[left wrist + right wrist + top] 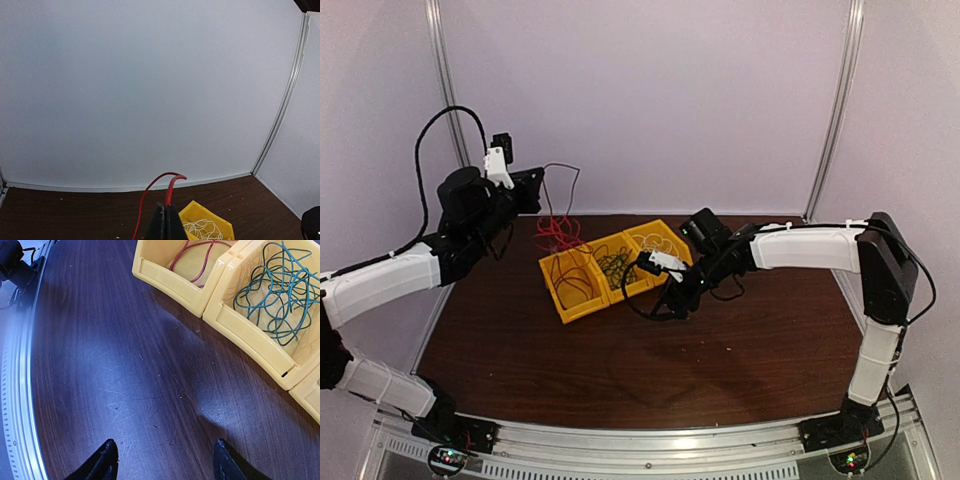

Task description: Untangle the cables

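One red cable sits pinched in the closed left hand above its heap behind the yellow bins, so lift slowly and steadily while the open right hand hovers low over the desk, ready to pin snags.

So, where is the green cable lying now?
In the top view, the green cable lies in the middle yellow bin, between a red cable on its left and a white cable on its right.

Red cable end hidden inside left hand, third bin cropped
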Controlling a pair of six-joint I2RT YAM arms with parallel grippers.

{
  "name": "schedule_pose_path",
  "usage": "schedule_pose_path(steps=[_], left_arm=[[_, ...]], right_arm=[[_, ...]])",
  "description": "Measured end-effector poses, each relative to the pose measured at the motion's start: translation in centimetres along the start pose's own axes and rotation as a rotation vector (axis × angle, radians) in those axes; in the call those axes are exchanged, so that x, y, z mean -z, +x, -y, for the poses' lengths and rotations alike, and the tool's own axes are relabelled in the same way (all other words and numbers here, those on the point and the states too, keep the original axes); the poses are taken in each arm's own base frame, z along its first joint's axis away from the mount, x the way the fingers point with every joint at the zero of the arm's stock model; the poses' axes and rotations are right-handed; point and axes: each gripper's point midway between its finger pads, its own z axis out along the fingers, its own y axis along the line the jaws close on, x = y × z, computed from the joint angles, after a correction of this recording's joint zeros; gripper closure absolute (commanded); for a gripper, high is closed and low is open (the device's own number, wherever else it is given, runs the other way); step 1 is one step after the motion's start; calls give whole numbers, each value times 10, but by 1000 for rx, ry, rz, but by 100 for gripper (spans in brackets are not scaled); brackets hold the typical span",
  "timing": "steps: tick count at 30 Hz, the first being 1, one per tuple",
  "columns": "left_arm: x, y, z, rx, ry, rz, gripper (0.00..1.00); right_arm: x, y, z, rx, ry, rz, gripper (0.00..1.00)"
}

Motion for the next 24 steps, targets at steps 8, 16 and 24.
schedule_pose_path(steps=[8,16,24], left_arm=[[16,41,0,68,-17,-75,100],[21,60,-3,105,-29,-107,100],[21,79,-8,119,-54,-138,100]], right_arm=[[0,0,0,1,0,0,34],[-3,3,1,0,-2,-7,34],[-5,5,1,-4,-5,-14,34]])
